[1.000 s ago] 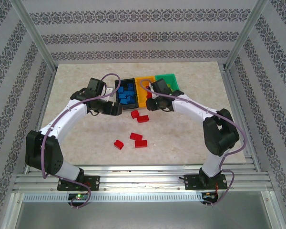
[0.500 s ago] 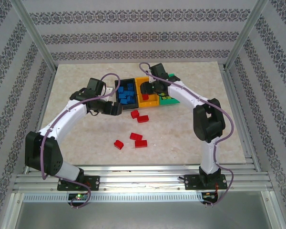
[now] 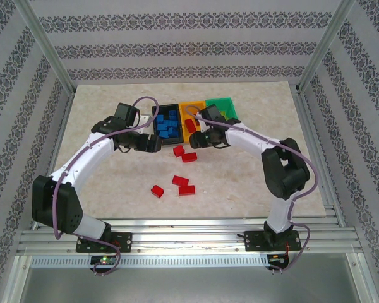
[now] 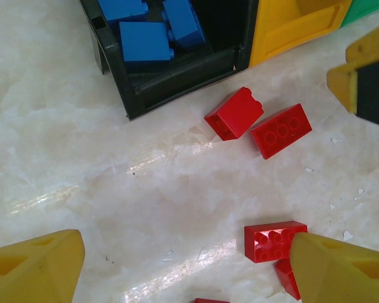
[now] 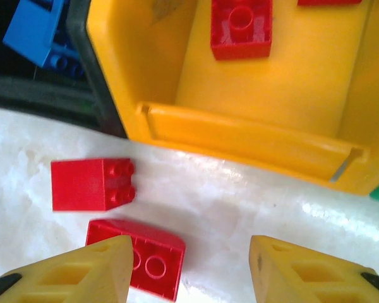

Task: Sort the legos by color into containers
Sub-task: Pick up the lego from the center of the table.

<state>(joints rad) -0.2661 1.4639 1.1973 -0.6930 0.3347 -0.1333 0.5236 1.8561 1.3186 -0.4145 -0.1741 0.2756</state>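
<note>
Top view: left gripper (image 3: 153,144) is hovering just near the black bin (image 3: 167,107) holding blue bricks (image 3: 167,124); right gripper (image 3: 196,140) is hanging near the orange-yellow bin (image 3: 192,105), green bin (image 3: 222,105) at far right; red bricks (image 3: 180,180) are lying loose on the table (image 3: 101,101)

Left wrist: left gripper (image 4: 189,278) is spreading wide, empty, over red bricks

Right wrist: right gripper (image 5: 189,271) is gaping, empty; two red bricks are sitting inside the orange-yellow bin

Three bins (image 3: 191,104), apparently five loose legos (image 3: 189,156)

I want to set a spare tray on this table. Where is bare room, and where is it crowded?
Free: table left of the black bin, and right of the green bin. Crowded: red bricks scattered in front of the bins.
</note>
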